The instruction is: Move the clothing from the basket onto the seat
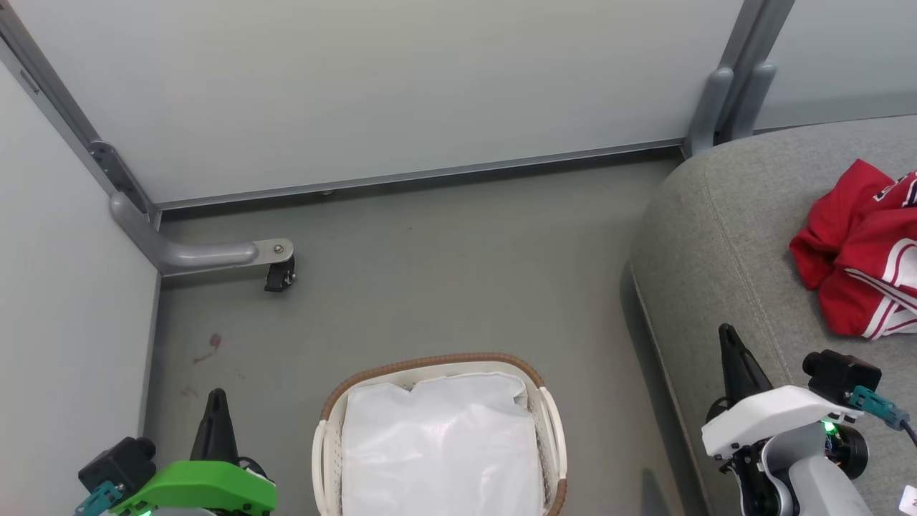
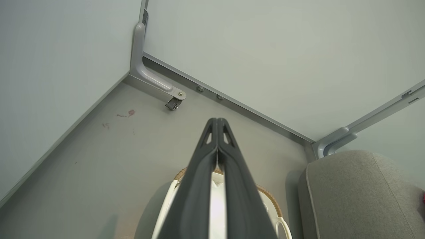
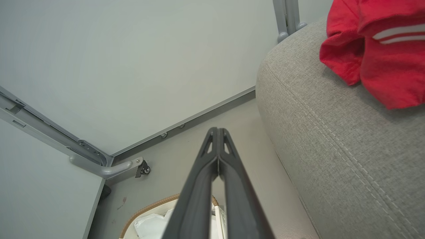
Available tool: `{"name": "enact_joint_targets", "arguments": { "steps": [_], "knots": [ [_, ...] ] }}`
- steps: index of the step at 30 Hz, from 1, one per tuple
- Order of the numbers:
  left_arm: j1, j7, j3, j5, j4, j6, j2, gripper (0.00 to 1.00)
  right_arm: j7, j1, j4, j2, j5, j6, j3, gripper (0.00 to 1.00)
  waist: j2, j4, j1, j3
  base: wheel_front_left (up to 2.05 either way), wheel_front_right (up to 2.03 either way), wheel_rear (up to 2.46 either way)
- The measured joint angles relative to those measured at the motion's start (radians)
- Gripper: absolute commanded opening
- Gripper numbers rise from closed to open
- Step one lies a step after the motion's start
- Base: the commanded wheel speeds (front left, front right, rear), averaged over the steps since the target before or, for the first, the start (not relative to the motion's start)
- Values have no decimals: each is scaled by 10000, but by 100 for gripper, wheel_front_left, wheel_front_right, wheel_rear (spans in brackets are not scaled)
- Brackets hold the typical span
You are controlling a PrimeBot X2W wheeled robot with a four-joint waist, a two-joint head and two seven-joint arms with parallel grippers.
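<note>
The red clothing [image 1: 860,251] lay crumpled on the grey seat [image 1: 723,236] — its lettering too small to read. The basket [image 1: 430,362] stood on the floor [image 1: 430,272], showing its white liner [image 1: 440,444]. The left hand [image 1: 216,395] and the right hand [image 1: 727,331] each had fingers pressed together — holding nothing.

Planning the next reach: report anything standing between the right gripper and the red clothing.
Nothing visible does. Only bare seat fabric lies between the right gripper, shut and empty, and the clothing lying on the seat.
</note>
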Motion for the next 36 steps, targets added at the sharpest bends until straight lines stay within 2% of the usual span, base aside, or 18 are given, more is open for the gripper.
{"name": "enact_joint_targets", "arguments": {
  "steps": [17,36],
  "knots": [
    [-60,656,245,-2307,-320,-77,2,0,629,125,-424,-13,2608,-2,-176,0,0,7,0,-110,0,0,0],
    [-195,1267,483,-4376,-625,-136,4,0,1252,259,-800,-35,5001,-2,-345,0,0,14,0,-234,0,0,0]
  ]
}}
